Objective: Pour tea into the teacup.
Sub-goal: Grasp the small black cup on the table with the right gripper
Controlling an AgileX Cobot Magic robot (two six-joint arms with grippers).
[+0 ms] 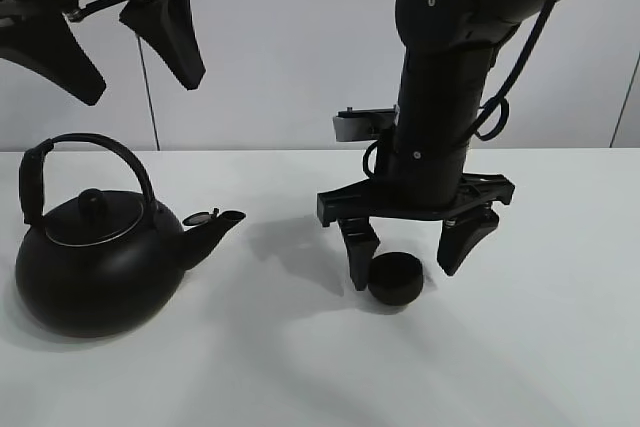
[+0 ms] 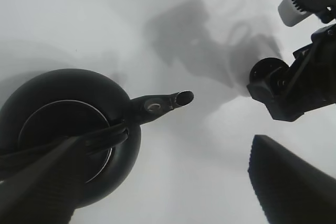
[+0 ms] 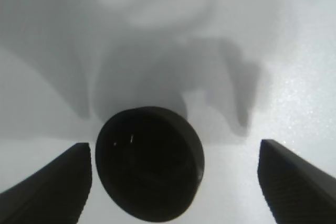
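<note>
Exterior high: right gripper [image 1: 410, 255] vertical, straddling teacup [image 1: 396, 278].

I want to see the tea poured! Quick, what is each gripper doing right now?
Left gripper: open, empty, above the kettle.
Right gripper: open, either side of the teacup, not gripping it.
</note>
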